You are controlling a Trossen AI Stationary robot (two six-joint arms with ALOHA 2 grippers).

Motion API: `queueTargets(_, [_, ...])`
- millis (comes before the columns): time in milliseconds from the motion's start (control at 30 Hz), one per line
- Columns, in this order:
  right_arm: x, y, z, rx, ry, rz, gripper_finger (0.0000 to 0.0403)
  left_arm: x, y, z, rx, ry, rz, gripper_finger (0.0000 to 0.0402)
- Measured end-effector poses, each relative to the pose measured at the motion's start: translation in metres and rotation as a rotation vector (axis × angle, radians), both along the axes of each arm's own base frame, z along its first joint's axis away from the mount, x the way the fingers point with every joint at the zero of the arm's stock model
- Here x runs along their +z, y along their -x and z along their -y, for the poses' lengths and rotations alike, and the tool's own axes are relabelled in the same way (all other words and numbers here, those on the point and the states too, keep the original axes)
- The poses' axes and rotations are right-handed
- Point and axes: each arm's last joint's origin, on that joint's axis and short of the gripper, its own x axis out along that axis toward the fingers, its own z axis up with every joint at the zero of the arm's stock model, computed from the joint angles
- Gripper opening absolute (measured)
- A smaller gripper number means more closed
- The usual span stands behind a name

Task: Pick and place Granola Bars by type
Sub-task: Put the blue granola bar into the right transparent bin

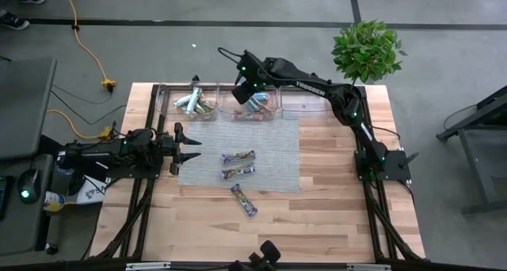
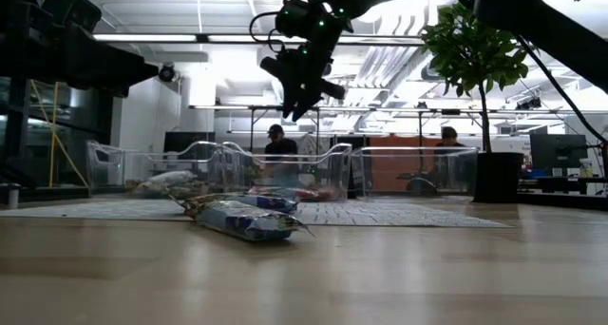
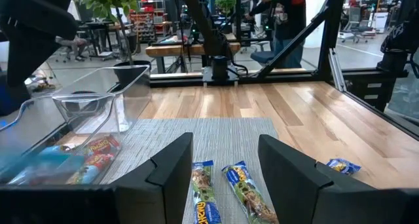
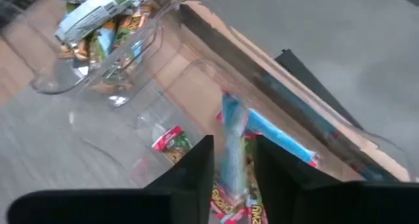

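Three granola bars lie flat: two side by side (image 1: pixel 238 156) (image 1: pixel 238 172) on the grey mat and one nearer the front (image 1: pixel 244 200), mostly on the bare wood. They also show in the left wrist view (image 3: pixel 204 191) (image 3: pixel 245 188) (image 3: pixel 342 165). My left gripper (image 1: pixel 188 148) (image 3: pixel 226 142) is open at the mat's left edge, pointing at the two bars. My right gripper (image 1: pixel 249 93) (image 4: pixel 234 142) hangs open over the middle clear bin (image 1: pixel 231 112). A blurred blue bar (image 4: pixel 232 145) shows in the gap between its fingers, apart from both. Blue and pink-red bars (image 4: pixel 281 135) lie in that bin.
Three clear bins stand in a row at the mat's far edge. The left bin (image 1: pixel 176 97) holds silver-green and yellow-brown bars; the right bin (image 1: pixel 305 104) shows bare. A potted plant (image 1: pixel 366 49) stands at the far right corner. People show in the room behind.
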Motion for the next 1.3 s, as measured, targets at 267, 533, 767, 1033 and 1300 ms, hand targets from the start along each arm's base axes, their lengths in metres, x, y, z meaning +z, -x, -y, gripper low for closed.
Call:
queueTargets(267, [0.004,-0.013,-0.013,0.201,-0.035,0.102,0.0132,0.0,0.0,0.0,0.0,0.0,0.0,0.0172])
queueTargets(533, [0.006,-0.041,-0.087,0.654,-0.039,0.145,0.0147,0.0,0.0,0.0,0.0,0.0,0.0,0.0172])
queueTargets(767, [-0.002,-0.044,-0.156,0.849,0.071,-0.056,0.0177,0.0,0.0,0.0,0.0,0.0,0.0,0.0172])
queueTargets(1033, [-0.009,-0.049,-0.177,0.874,0.037,-0.059,0.0231,0.0,0.0,0.0,0.0,0.0,0.0,0.0172])
queueTargets(1300, [-0.06,-0.063,-0.185,0.923,-0.03,-0.174,0.0245,0.0,0.0,0.0,0.0,0.0,0.0,0.0172])
